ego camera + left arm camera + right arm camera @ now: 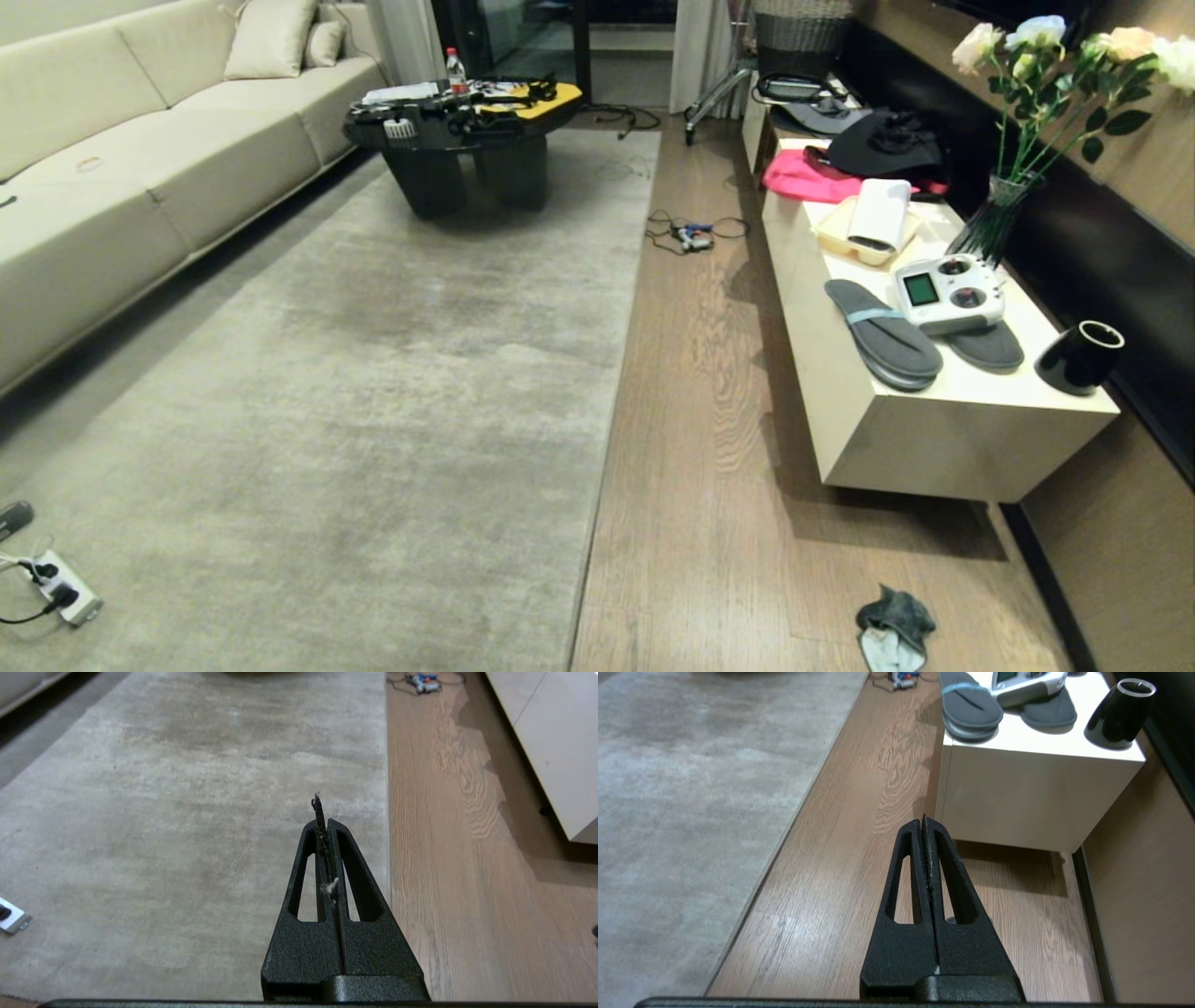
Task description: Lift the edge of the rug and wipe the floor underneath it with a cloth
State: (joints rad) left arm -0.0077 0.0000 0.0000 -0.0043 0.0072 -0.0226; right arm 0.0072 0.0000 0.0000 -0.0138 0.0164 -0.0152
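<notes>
Rug [373, 392]: flat; cloth [894, 627] apart on floor [709, 485]. Left gripper [322, 812], right gripper [923, 828] pressed together; we are clear of the pile.

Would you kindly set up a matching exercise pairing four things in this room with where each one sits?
Things:
1. cloth
2. slippers
3. water bottle
4. power strip

Places:
A. on the dark coffee table
B. on the rug, near left corner
C. on the bare floor, near right
D. on the cream cabinet

Pairs: 1-C, 2-D, 3-A, 4-B
</notes>
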